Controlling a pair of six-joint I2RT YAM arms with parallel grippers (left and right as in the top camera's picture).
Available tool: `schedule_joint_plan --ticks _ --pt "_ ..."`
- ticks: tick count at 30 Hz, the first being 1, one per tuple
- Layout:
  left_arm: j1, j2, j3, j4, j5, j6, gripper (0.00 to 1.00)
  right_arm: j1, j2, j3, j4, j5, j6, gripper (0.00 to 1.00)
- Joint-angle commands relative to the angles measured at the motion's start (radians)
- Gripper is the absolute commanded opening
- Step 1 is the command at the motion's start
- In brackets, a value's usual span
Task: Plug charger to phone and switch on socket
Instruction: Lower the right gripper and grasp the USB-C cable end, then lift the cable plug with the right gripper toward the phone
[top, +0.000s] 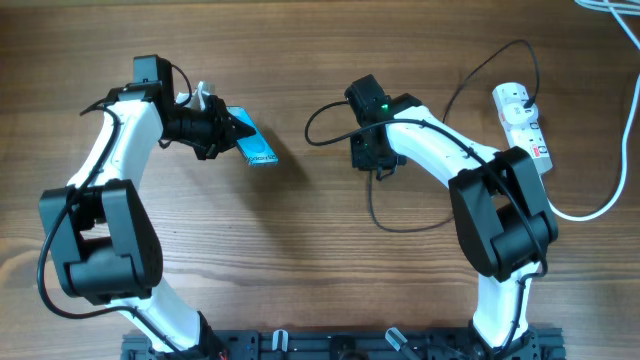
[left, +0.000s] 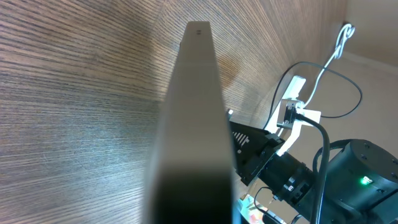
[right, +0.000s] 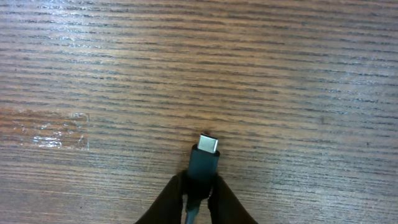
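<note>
My left gripper (top: 232, 128) is shut on the phone (top: 256, 147), holding its cyan-blue screen tilted above the table at the left. In the left wrist view the phone (left: 194, 118) shows edge-on as a grey slab filling the centre. My right gripper (right: 199, 186) is part open around the charger's black connector (right: 205, 158), its metal tip pointing away over the wood. In the overhead view the right gripper (top: 366, 150) is to the right of the phone, apart from it. The black charger cable (top: 478, 72) loops back to the white socket (top: 522, 122) at the far right.
A thick white cord (top: 612, 190) runs from the socket along the right edge. Black cable loops (top: 378, 210) hang beneath the right arm. The right arm also shows in the left wrist view (left: 348, 180). The table (top: 300, 260) is brown wood.
</note>
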Motion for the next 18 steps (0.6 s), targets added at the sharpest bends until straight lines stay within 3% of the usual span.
schedule_joint_plan --ticks 1,3,6,7,13,15,18 --pt "-0.002 -0.023 0.002 0.003 0.020 0.024 0.04 0.008 0.048 -0.028 -0.011 -0.016 0.012 0.10" --pt "-0.002 -0.023 0.002 0.003 0.020 0.024 0.04 0.008 0.048 -0.028 -0.012 -0.017 0.011 0.07" --pt "-0.002 -0.023 0.002 0.003 0.020 0.024 0.04 0.008 0.048 -0.028 -0.026 -0.018 0.014 0.22" --pt "-0.002 -0.023 0.002 0.003 0.020 0.024 0.04 0.008 0.048 -0.028 -0.032 -0.021 0.014 0.22" --pt "-0.002 -0.023 0.002 0.008 0.028 0.049 0.04 0.008 0.048 -0.028 -0.034 -0.021 0.010 0.05" --pt "0.000 -0.023 0.002 0.027 0.075 0.080 0.04 0.003 0.042 -0.020 -0.040 -0.044 0.008 0.04" --pt "0.009 -0.023 0.002 0.066 0.141 0.080 0.04 -0.018 -0.023 -0.019 -0.005 -0.232 -0.167 0.04"
